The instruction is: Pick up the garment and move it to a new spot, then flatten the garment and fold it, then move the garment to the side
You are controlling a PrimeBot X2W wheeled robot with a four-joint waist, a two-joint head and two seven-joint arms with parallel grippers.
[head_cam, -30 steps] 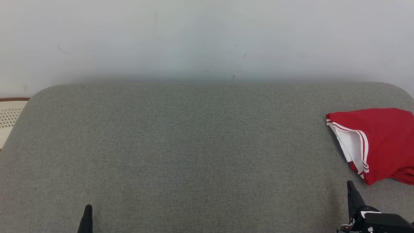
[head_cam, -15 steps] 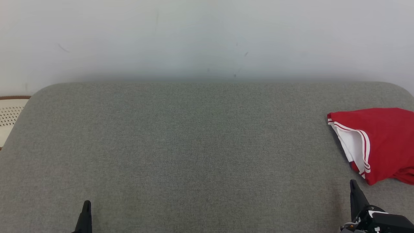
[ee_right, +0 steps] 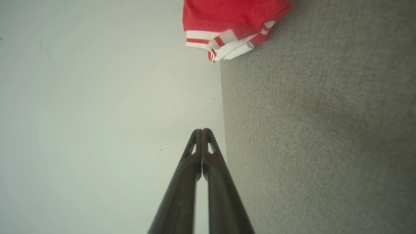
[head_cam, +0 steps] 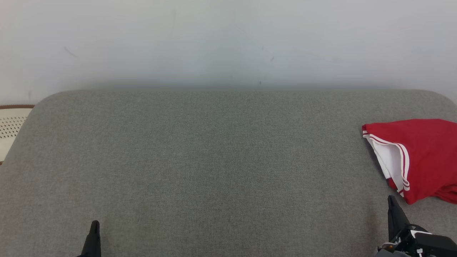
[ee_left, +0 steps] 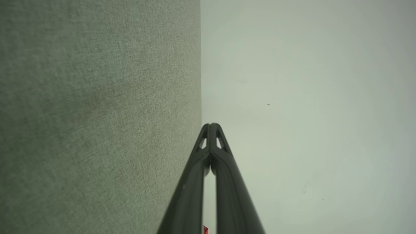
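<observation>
Pincers both sit closed on nothing: the right pincer (ee_right: 202, 130) and left pincer (ee_left: 211, 125) have their tips pressed together. The red garment (head_cam: 425, 153) lies at the right edge of the grey worktop (head_cam: 214, 160), near the right pincer but apart from it, and looks folded. The move aside seems done; if not, the right pincer must open and reach its near hem.

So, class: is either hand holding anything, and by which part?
Nothing is held. The left hand and right hand are both shut and empty; the red garment lies on the grey cushion, apart from both.
</observation>
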